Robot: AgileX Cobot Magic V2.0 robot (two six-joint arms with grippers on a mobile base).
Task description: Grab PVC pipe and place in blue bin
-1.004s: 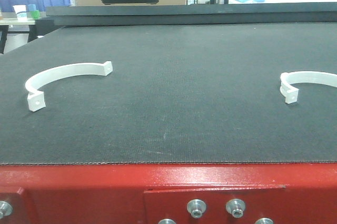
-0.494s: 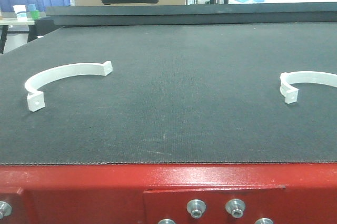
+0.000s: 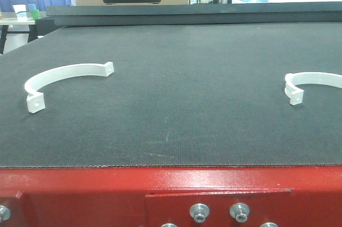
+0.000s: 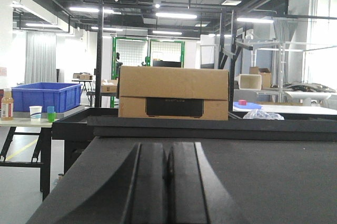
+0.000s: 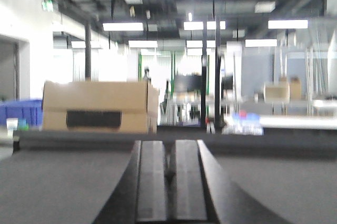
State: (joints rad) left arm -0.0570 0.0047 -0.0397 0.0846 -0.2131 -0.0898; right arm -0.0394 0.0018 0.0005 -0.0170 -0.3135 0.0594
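PVC pipe [image 3: 64, 71] flat on the black mat [image 3: 187, 109] — apart from left gripper [image 4: 168, 154] and right gripper [image 5: 169, 154] (both closed, empty)

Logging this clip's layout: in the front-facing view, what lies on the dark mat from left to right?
White curved PVC pipe piece near the left edge → bare stretch of dark mat → second white curved PVC piece, cut off by the right edge.
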